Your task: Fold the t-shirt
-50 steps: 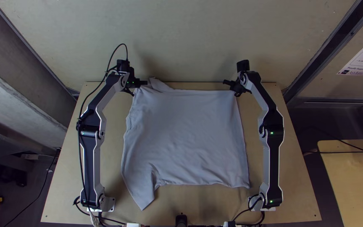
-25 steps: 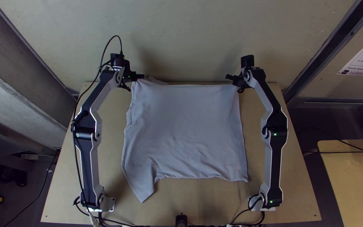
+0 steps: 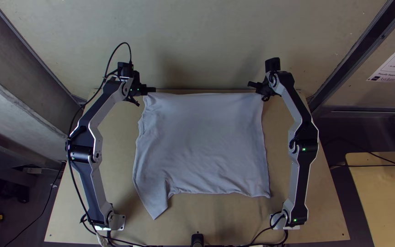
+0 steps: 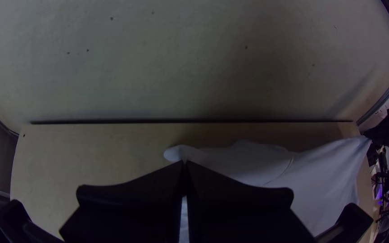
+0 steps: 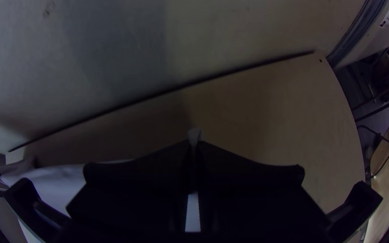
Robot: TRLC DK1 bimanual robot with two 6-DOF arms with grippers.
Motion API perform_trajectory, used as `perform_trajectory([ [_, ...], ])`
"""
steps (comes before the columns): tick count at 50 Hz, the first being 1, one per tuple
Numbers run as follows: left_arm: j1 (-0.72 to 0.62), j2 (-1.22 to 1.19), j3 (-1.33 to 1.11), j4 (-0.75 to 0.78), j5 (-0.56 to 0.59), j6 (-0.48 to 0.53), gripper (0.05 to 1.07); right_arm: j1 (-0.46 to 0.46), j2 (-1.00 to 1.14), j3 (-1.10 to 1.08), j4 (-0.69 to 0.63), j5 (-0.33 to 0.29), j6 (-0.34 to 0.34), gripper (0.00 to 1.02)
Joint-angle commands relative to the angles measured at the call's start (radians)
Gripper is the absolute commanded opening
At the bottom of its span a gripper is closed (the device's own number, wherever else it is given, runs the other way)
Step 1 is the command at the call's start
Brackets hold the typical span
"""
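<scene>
The pale grey t-shirt (image 3: 202, 142) lies spread over the middle of the table, its far edge drawn straight between the grippers and a sleeve-like flap pointing to the near left. At its far left corner, my left gripper (image 3: 151, 89) is shut on the cloth; in the left wrist view, shirt fabric (image 4: 244, 162) pokes out past the tips of the left gripper (image 4: 184, 163). My right gripper (image 3: 256, 86) holds the far right corner. In the right wrist view, a small bit of cloth (image 5: 194, 134) sticks out between the tips of the right gripper (image 5: 194, 143).
Bare wood of the table (image 3: 318, 210) borders the shirt on both sides and in front. A pale wall (image 3: 197, 41) rises behind the table's far edge. A cable (image 3: 72, 176) runs along the left arm. A second table (image 3: 382, 196) stands at the right.
Both grippers have moved away from the near edge and slightly apart, pulling the shirt's far edge along and straighter. The near hem has slid up the picture. The bunched piece behind the far left corner has dropped from sight.
</scene>
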Motion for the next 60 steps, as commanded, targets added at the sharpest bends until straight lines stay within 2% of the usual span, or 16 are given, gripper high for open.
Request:
perform_trajectory([
  [1, 0.0, -0.09, -0.078, 0.029, 0.002, -0.008, 0.08, -0.009, -0.044, -0.05, -0.025, 0.024, -0.017, 0.03],
  [18, 0.002, -0.245, -0.301, 0.067, 0.003, -0.007, 0.08, 0.014, -0.15, -0.221, -0.025, 0.058, -0.017, 0.03],
  [36, -0.011, -0.397, -0.615, 0.182, 0.005, -0.034, 0.08, 0.024, -0.271, -0.428, -0.004, 0.076, -0.017, 0.03],
  [60, 0.011, -0.536, -0.867, 0.231, 0.005, -0.048, 0.08, 0.093, -0.391, -0.742, 0.133, 0.107, -0.007, 0.03],
])
